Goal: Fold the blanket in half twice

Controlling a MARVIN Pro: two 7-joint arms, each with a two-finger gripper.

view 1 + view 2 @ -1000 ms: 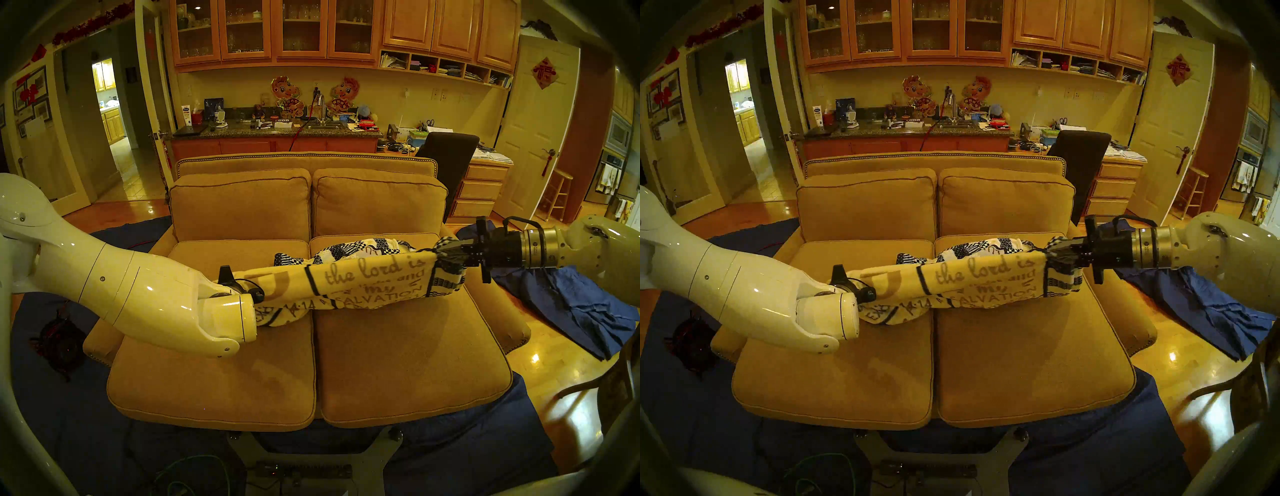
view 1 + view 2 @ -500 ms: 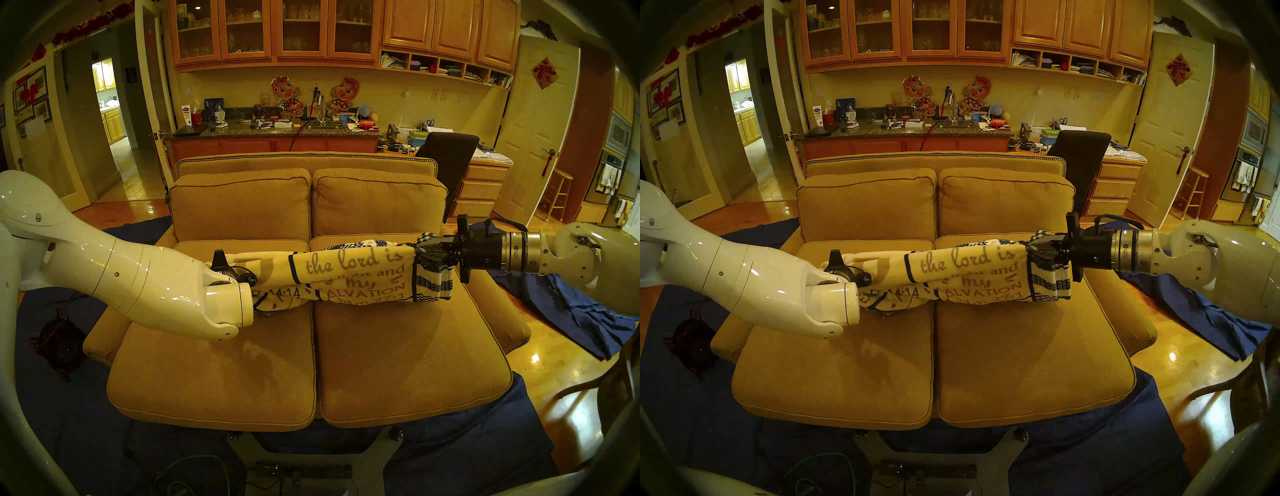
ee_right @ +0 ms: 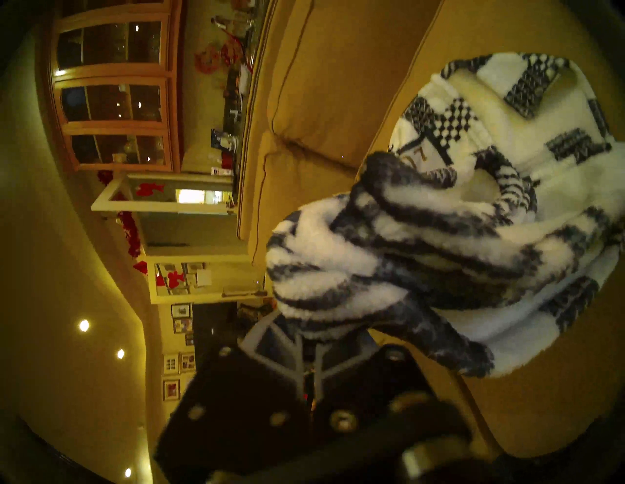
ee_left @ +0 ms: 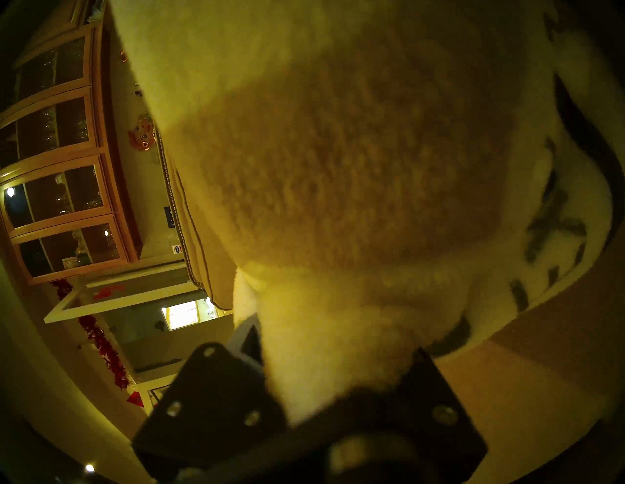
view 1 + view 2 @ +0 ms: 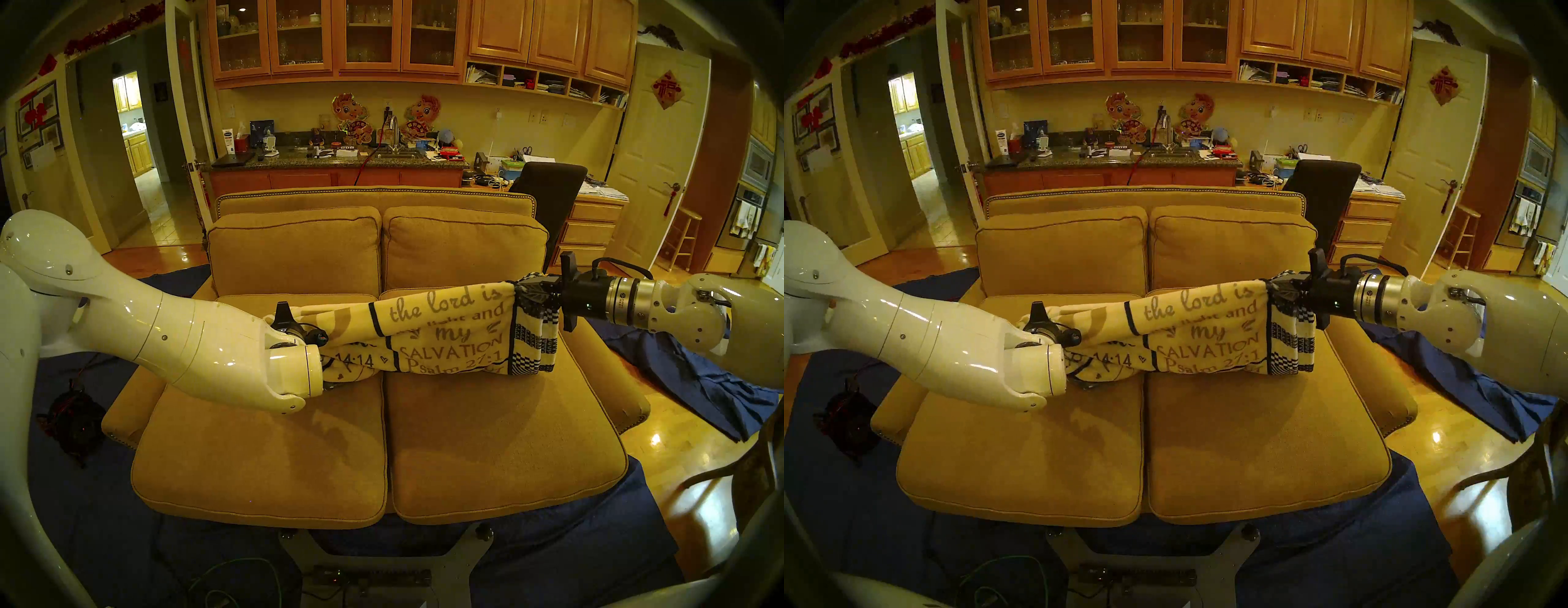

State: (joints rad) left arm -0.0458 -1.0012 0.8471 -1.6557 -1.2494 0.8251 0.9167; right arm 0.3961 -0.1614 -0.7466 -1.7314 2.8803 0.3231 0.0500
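On the left, the left gripper is clenched on a bunched end of the blanket; in the left wrist view the cream fleece wells up straight out of the black jaws, though the head views hide those fingers behind the white forearm, so how deep the bite goes is hard to tell. From there the blanket runs rightward as a thick drooping band, hung in the air above the seat cushions of the sofa, its lower fold just touching or barely clear of them near the middle seam. The lettered panel faces the head camera, with the checkered border at the right end. There the right gripper is clamped tight on the gathered checkered edge, a good deal higher than the left.

As for progress, the blanket looks doubled lengthwise at least once, but it is bunched and sagging, not laid flat; I judge that a neat second fold and smoothing are left to do.

Against the earlier frames, both hands have carried it farther toward the sofa back and more lettering shows, down to the psalm line, and the checkered heap once seen behind it is now hidden
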